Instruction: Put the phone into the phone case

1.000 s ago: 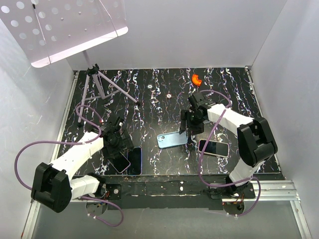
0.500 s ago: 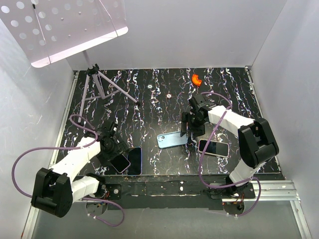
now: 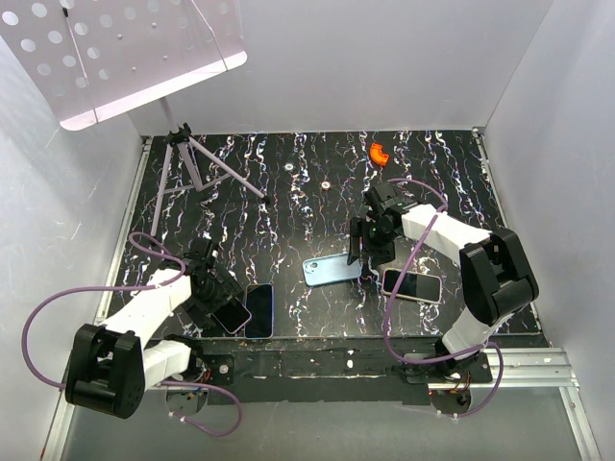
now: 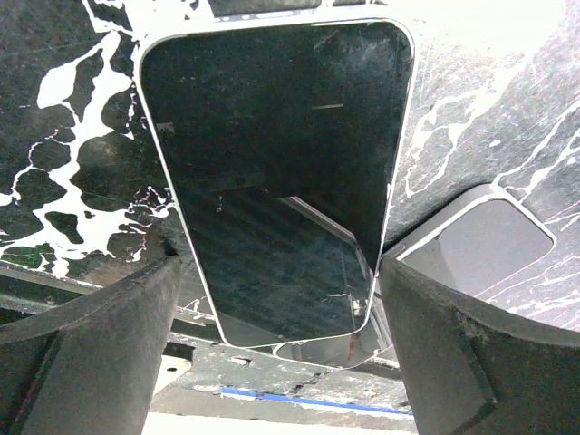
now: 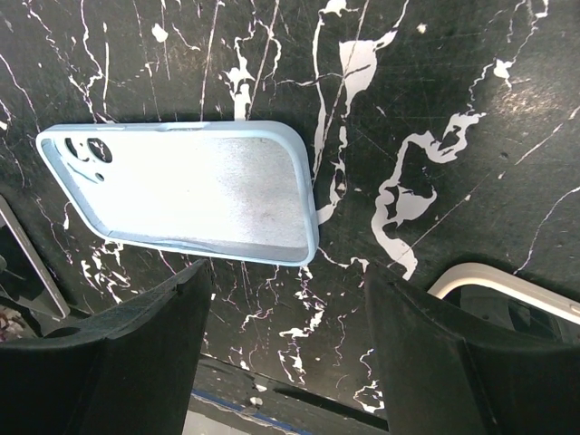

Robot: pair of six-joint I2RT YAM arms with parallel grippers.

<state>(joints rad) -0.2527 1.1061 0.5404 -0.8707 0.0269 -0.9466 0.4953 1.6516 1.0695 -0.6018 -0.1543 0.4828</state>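
Phone (image 4: 281, 181) lies screen-up near the near-left corner of the desk (image 3: 288, 192). The left tool (image 3: 223, 305) stands wide open, its fingers (image 4: 91, 344) on either side of the phone's near end; contact cannot be told. The right tool (image 5: 288, 276), open and empty, hovers just short of the pale blue case (image 5: 181, 190) mid-desk.

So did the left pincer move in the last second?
Yes. In the top view the left pincer has shifted slightly left and down-frame, closer to the dark phone, which has stayed put.
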